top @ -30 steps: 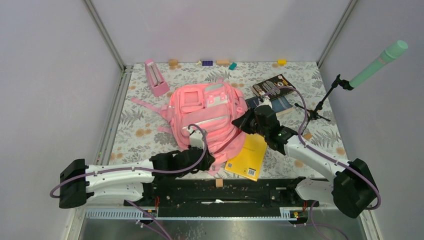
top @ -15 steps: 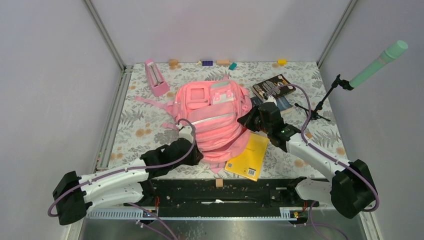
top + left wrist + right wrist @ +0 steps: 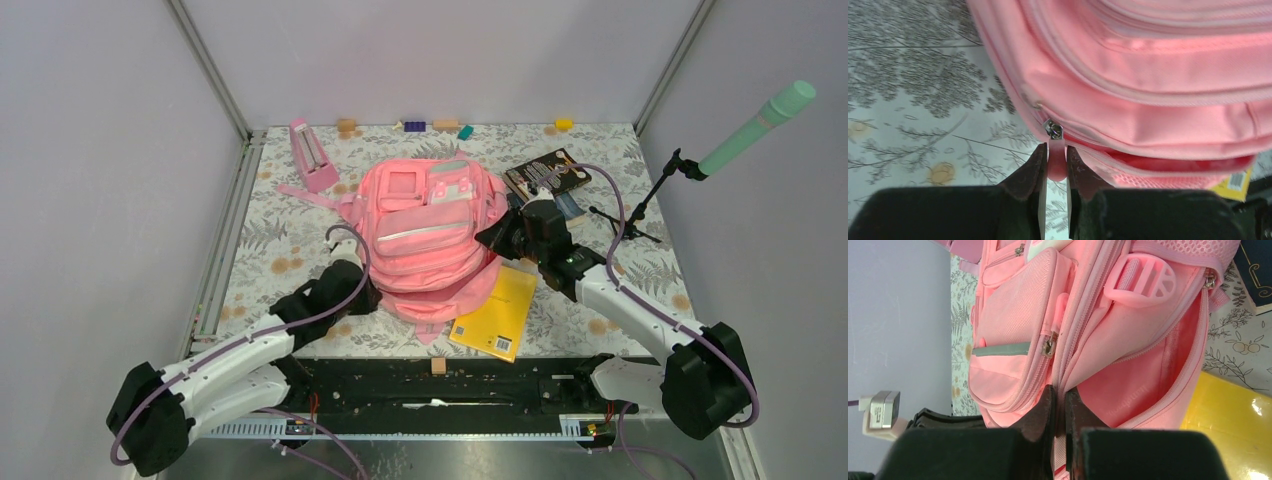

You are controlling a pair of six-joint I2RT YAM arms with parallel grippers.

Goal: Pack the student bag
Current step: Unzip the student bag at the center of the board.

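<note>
The pink student bag (image 3: 425, 235) lies on the floral table, front pockets up, with its main compartment partly unzipped along the near and right sides. My left gripper (image 3: 372, 293) is at the bag's near-left corner, shut on the pink zipper pull (image 3: 1056, 160) of that main zipper. My right gripper (image 3: 497, 240) is at the bag's right side, shut on the bag's pink fabric edge (image 3: 1060, 410) beside the open compartment, whose pink lining (image 3: 1138, 385) shows.
A yellow book (image 3: 495, 312) lies partly under the bag's near-right corner. Dark books (image 3: 548, 175) lie at the right rear. A small tripod stand (image 3: 640, 215) with a mint tube stands at the right. A pink metronome-shaped object (image 3: 313, 155) and small blocks sit along the back.
My left gripper has moved left along the bag's near edge with the zipper pull. The bag has shifted away and to the right, and its front now lies flatter.
</note>
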